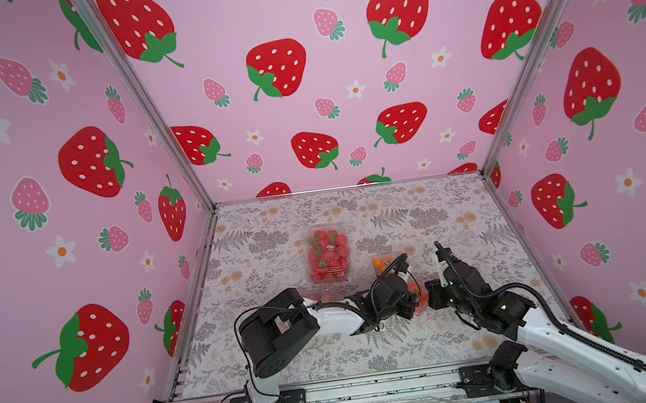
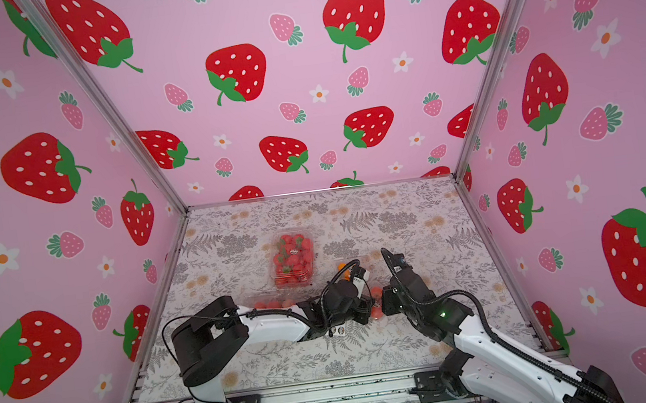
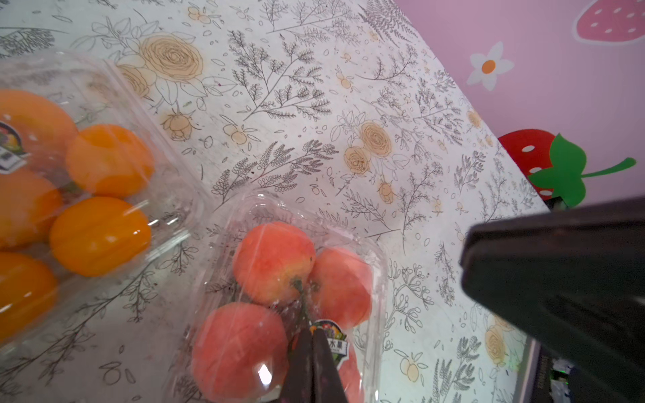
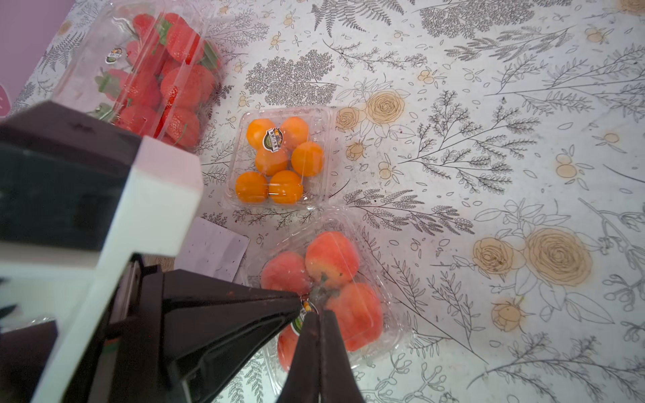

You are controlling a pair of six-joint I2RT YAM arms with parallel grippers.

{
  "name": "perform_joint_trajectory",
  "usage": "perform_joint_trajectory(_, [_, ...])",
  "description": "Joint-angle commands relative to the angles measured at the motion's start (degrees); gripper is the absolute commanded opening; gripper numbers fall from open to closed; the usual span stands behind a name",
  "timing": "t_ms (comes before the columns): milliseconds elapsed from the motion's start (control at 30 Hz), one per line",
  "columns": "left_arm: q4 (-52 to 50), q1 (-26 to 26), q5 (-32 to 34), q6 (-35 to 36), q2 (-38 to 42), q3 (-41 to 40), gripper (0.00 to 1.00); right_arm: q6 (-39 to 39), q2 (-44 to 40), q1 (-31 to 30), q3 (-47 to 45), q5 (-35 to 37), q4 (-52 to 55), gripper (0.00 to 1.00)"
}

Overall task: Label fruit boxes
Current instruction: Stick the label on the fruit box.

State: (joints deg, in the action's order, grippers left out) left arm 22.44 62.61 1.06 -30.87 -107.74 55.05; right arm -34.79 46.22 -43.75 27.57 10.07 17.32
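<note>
Nearest the robot, left pincer (image 3: 313, 352) and right pincer (image 4: 318, 324) are each pressed together, only the left one's tips at the sticker (image 3: 331, 340) atop the small peach punnet (image 3: 272, 265), right of mid-worktop. The large peach punnet (image 2: 271, 303) lies mostly under the left arm, so you likely still owe it a label. Beyond, the orange punnet (image 4: 279, 160) and strawberry punnet (image 1: 328, 254) wear stickers. The strawberry punnet's long axis runs front to back, lid up.

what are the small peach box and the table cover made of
The small peach box: thin clear plastic, glossy; it is see-through, with bright glints. The table cover: a matte printed sheet, paper or vinyl by the look; floral print, no shine.
</note>
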Motion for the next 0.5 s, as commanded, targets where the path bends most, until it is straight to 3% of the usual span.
perform_joint_trajectory(0, [-5.0, 1.7, 2.7, 0.5, -1.3, 1.1, 0.07, 0.0, -0.9, 0.3, -0.3, 1.6, 1.0, 0.03])
perform_joint_trajectory(200, [-5.5, 1.8, 8.2, 0.5, 0.2, -0.8, 0.07, 0.0, -1.1, 0.4, -0.1, 2.3, 0.8, 0.05])
perform_joint_trajectory(300, [-5.2, -0.1, 5.3, 2.7, 0.7, 1.2, 0.07, 0.5, -0.5, 1.6, 0.7, 2.0, -1.8, 0.18])
perform_joint_trajectory(400, [-8.1, -1.5, 4.3, 5.3, 3.9, 3.9, 0.13, 1.5, 1.8, 5.5, 3.5, 1.4, -2.1, 0.50])
perform_joint_trajectory(467, [-9.0, -1.8, 4.1, 6.3, 7.9, 3.8, 0.23, 1.9, 2.5, 8.8, 5.4, 1.4, -2.5, 0.75])
